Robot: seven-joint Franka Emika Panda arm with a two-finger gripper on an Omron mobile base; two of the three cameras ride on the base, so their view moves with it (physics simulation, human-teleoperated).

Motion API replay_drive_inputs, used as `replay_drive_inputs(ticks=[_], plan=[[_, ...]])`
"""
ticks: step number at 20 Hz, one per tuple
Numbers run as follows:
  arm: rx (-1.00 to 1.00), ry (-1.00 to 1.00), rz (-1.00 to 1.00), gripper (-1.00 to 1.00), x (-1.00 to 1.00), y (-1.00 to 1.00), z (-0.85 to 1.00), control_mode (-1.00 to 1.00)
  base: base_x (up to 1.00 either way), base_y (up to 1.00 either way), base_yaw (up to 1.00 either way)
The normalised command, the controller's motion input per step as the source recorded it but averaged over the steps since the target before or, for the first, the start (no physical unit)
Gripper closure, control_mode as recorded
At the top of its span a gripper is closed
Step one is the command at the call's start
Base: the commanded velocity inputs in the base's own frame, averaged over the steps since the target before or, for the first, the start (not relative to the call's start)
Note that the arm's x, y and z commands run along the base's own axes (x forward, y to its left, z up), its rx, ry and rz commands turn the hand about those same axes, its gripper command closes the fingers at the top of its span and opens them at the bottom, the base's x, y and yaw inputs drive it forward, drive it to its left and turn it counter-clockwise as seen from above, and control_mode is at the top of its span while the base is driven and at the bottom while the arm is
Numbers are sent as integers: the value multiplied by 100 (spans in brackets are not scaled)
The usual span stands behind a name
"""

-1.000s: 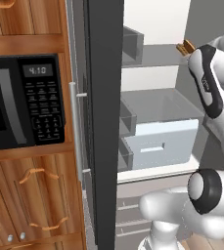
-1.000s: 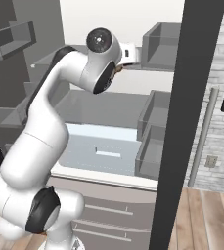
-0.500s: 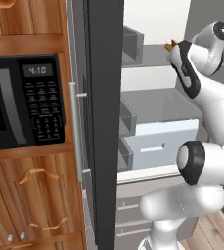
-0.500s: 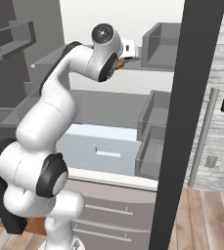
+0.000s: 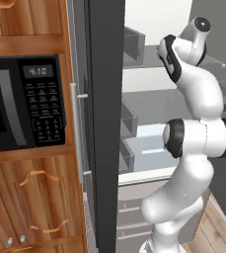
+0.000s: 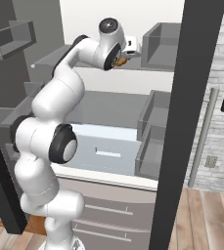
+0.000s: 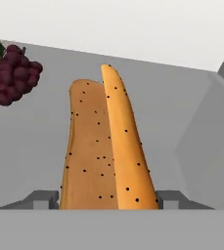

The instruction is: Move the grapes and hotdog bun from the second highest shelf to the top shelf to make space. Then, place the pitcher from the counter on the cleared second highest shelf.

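fridge (image 6: 108,112): open, grey inside; hand reaches into its upper part
fridge door (image 5: 104,123): dark slab, edge-on in left base view, well left of the hand
microwave (image 5: 20,106): black, in wooden cabinets, far left of the hand
arm (image 6: 59,112): white, rises from the base, bends up and over to top shelf height
drawer (image 6: 106,151): pale, low in the fridge, well below the hand
door bins (image 6: 152,132): grey boxes, right of and below the hand in right base view
top shelf (image 7: 30,146): grey plate under the hand; bun and grapes both over it
gripper (image 7: 108,199): clamped on the bun; one finger tip shows on each side of the bun's near end
hotdog bun (image 7: 103,151): tan-orange, dark specks, split lengthwise, held between the fingers, sticks out away from the hand; in right base view a bit of orange shows at the hand (image 6: 121,59); cannot tell if it touches the shelf
grapes (image 7: 13,73): dark red-purple cluster, green bit at its top left, on the shelf, ahead of the hand and to the upper left in hand view, apart from the bun
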Motion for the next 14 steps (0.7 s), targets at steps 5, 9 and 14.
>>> replay_drive_inputs(ticks=[5, 9, 14], plan=[[0, 3, 0, 100, 83, 0, -1, -100, 0, 0, 0], [0, 2, 0, 100, 79, 0, -5, -100, 0, 0, 0], [0, 0, 0, -100, 61, -2, -13, -100, 0, 0, 0]])
